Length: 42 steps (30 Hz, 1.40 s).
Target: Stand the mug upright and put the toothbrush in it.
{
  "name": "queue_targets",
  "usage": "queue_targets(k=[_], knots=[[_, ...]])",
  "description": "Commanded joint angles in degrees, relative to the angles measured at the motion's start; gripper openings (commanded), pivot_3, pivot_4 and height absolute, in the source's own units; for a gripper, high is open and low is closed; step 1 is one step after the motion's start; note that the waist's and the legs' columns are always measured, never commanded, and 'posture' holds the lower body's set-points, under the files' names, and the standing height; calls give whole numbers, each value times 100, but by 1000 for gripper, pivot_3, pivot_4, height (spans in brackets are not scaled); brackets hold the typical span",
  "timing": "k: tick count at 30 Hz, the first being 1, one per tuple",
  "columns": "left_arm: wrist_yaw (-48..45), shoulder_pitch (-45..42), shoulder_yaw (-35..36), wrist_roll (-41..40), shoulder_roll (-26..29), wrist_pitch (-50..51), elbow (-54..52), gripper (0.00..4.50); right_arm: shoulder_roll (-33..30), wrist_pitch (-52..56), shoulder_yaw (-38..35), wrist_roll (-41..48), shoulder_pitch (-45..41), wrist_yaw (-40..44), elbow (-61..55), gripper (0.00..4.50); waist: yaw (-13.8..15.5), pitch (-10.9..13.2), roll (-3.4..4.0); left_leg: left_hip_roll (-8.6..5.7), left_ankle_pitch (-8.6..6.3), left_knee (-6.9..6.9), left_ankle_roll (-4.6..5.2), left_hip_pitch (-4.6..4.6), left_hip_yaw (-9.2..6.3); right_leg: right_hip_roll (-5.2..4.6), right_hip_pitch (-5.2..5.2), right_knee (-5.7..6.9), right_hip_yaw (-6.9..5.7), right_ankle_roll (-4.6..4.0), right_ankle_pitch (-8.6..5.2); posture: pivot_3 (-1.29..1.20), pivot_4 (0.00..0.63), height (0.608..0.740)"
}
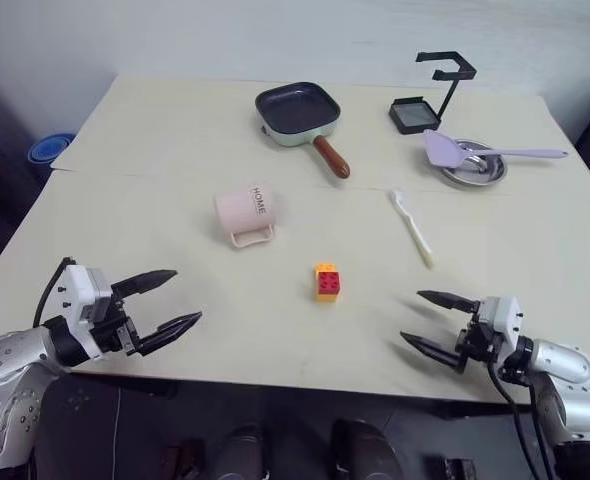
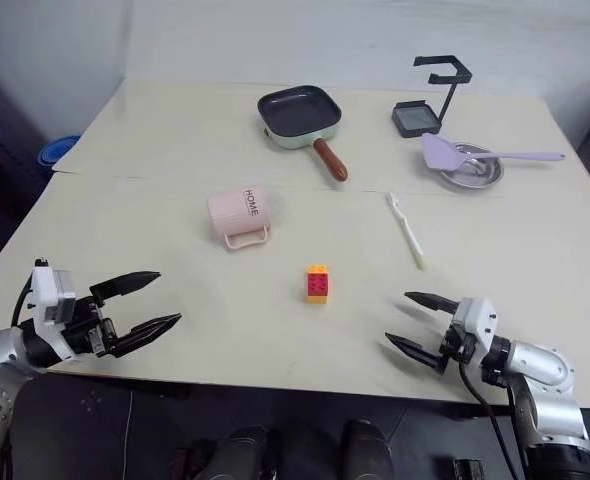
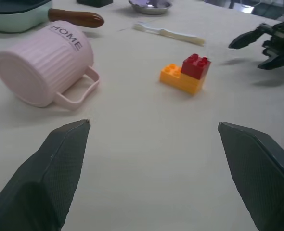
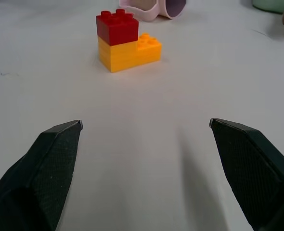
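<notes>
Both grippers are held spread wide and empty over the near edge of the worktop (image 1: 535, 250): the left gripper (image 1: 165, 300) at the near left, the right gripper (image 1: 437, 322) at the near right, each pointing inward. Between them, slightly farther out, a red and orange toy brick (image 1: 327, 282) is set. Beyond the brick, left of centre, the mug (image 1: 246, 213) is lying on its side, handle towards the robot and base towards the left gripper. The toothbrush (image 1: 412, 227) is laid flat on the worktop, well apart from the mug, ahead of the right gripper. Farther back a square frying pan (image 1: 298, 110), a lilac spatula (image 1: 475, 152) on a steel dish (image 1: 480, 170) and a black stand (image 1: 430, 95) are seen. A rounded, ribbed mug may be rolled away if it is pushed rather than clasped. The flat, slim toothbrush may be pinched poorly and slip, and the brick could be knocked on either reach.
</notes>
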Motion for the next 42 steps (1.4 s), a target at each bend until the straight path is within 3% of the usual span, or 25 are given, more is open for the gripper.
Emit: queue_targets(k=[1, 6, 13, 16, 18, 21, 24, 28, 32, 36, 42], knots=[[-289, -33, -112, -379, 230, 275, -535, 4500, -82, 1273, 432, 530, -586, -297, -1212, 4440, -34, 6, 9, 3, 0, 0, -1, 0, 2, 2, -2, 2, 2, 0, 0, 0, 150, 740], [-224, -351, -417, -234, 80, 156, -578, 4500, 27, 2210, 1286, 179, -1452, -541, -1518, 4440, 21, 11, 19, 5, 1, 0, -9, 2, 3, 5, -7, 8, 18, -6, -3, 0, 150, 740], [-285, -435, -634, -71, 45, 86, -471, 4500, 544, 1927, 2062, -770, -2508, -760, -403, 4440, 0, 13, 16, -11, 0, 6, -1, -8, 8, -1, -10, 6, 10, -2, -1, 0, 150, 740], [-258, -465, -624, 17, -30, -71, -410, 4500, 645, 1600, 2201, -1029, -2590, -705, 36, 3826, 13, 13, 16, -10, 0, 5, -2, -8, 6, 1, -11, 5, 7, -3, -2, 0, 150, 740], [-262, -462, -631, 78, -80, -179, -355, 4500, 746, 1367, 2179, -1095, -2641, -713, 269, 3063, 6, 13, 16, -11, 0, 5, -1, -10, 7, 0, -11, 4, 8, -3, -1, 0, 150, 740], [-286, -461, -675, 139, -132, -277, -323, 4500, 802, 1226, 2120, -1068, -2641, -680, 375, 2346, -4, 13, 16, -10, 0, 6, -2, -8, 9, 1, -11, 7, 9, -2, -1, 0, 150, 740], [-390, -499, -764, 131, -136, -283, -281, 4500, 719, 1279, 1895, -788, -2536, -523, 208, 1525, -4, 13, 16, -8, 0, 7, -2, -7, 9, 2, -11, 8, 9, -2, -1, 0, 150, 740], [-438, -566, -861, 140, -203, -346, -234, 4500, 473, 1816, 1191, -33, -2279, -535, -458, 1515, 22, 14, 17, -8, 0, 6, -1, -10, 7, 1, -11, 6, 9, -2, -1, 0, 150, 740], [-656, -809, -1152, 53, -184, -299, -372, 4500, -247, 2328, -305, 723, -1671, -848, -1000, 1515, 111, 16, 17, -14, -1, 8, 2, -13, 3, -5, -9, 2, 6, 0, 0, 0, 150, 740], [-487, -1281, -1387, -58, -372, -194, -532, 4500, -1127, 1394, -1231, 4, -1179, -954, 209, 1515, 168, 18, 13, -19, -2, 8, 7, -11, 10, -5, -6, -2, 9, 4, 2, 0, 150, 740], [-478, -1431, -1616, 347, -479, -422, -257, 4500, -1167, 623, -1486, -383, -1558, -1360, 2436, 1515, 7, 18, 11, -27, 2, 0, 6, 16, 55, 8, -7, 7, 37, 9, 5, 0, 150, 740]])
